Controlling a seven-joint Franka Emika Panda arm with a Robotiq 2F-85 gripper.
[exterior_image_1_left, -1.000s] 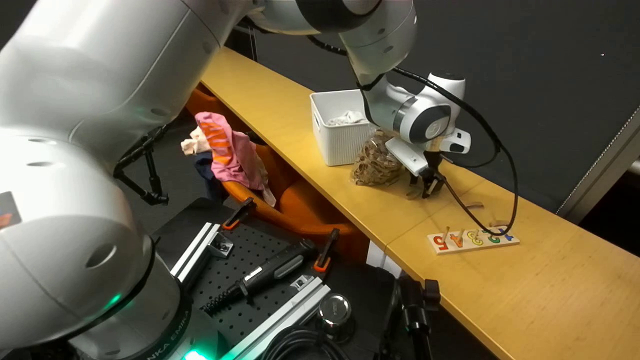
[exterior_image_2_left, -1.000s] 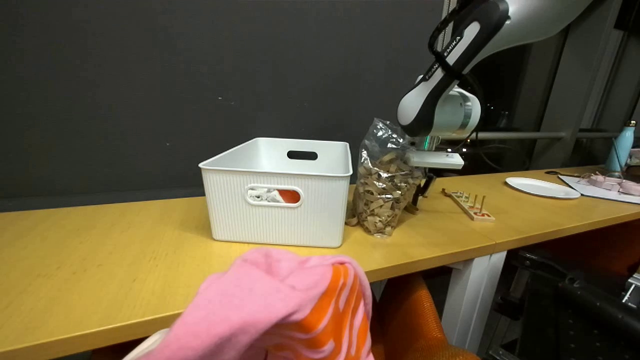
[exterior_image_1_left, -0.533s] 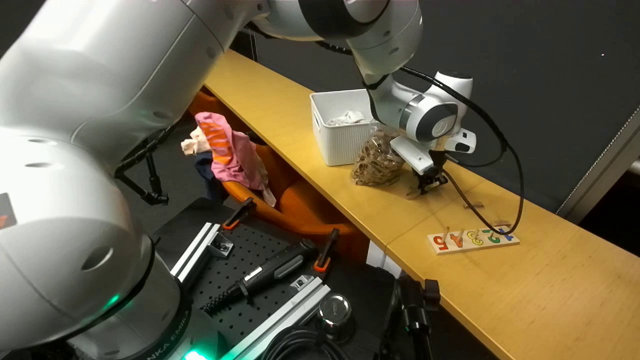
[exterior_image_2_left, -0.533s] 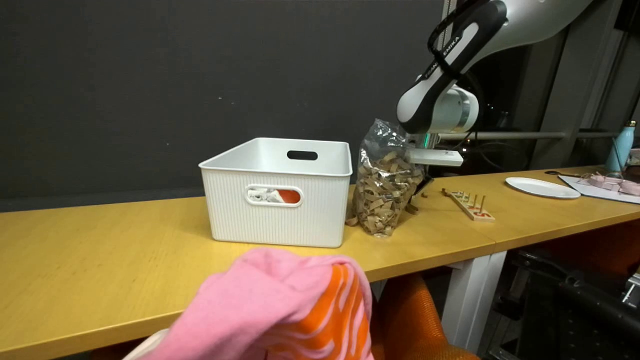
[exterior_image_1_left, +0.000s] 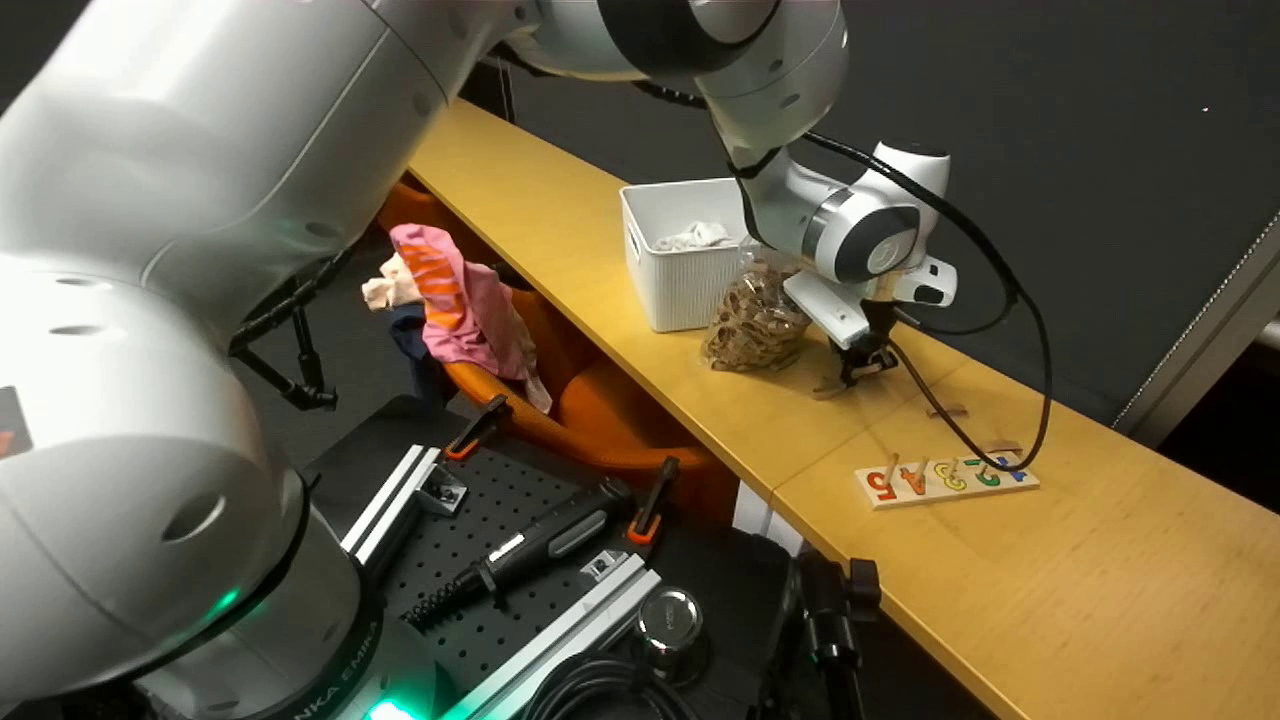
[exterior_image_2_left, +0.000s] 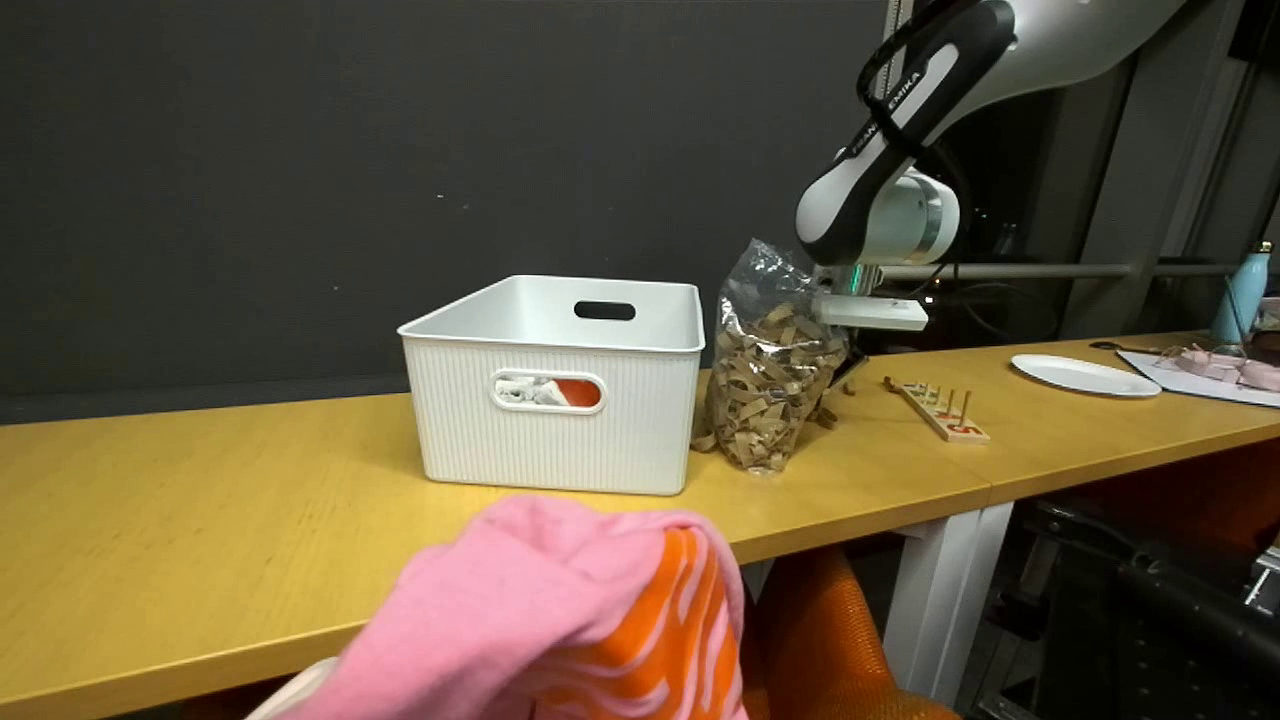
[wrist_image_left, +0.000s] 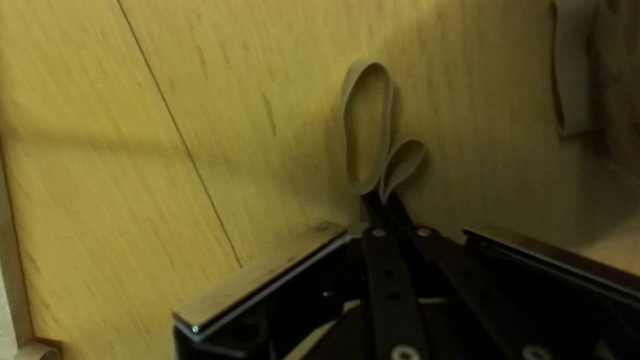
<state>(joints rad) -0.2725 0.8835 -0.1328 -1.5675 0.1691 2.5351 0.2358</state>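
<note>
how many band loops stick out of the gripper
2 in the wrist view: a long loop, and right of it a short loop, both at the gripper; others may be hidden.

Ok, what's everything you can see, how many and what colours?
Rubber band: seemingly one, tan, in gripper
Loose rubber bands: several, tan, on table
Box: one, white, on table
Crumpled stuff: count unclear, white, in box
Bag of rubber bands: one, clear, beside box
Number board: one, pale wood, on table
Plate: one, white, on table
Bottle: one, light blue, past plate
Cloths: several, mainly pink and orange, over chair
Chair: at least one, orange, by table
Table: one, yellowish, along dark wall
Clamps: two, black and orange, on bench
Hand tool: one, black, on bench
Metal cylinder: one, silver, on bench
Bench: one, black, near table
Robot arm: one, white and black, over table
Gripper: one, black, shut on rubber band
</note>
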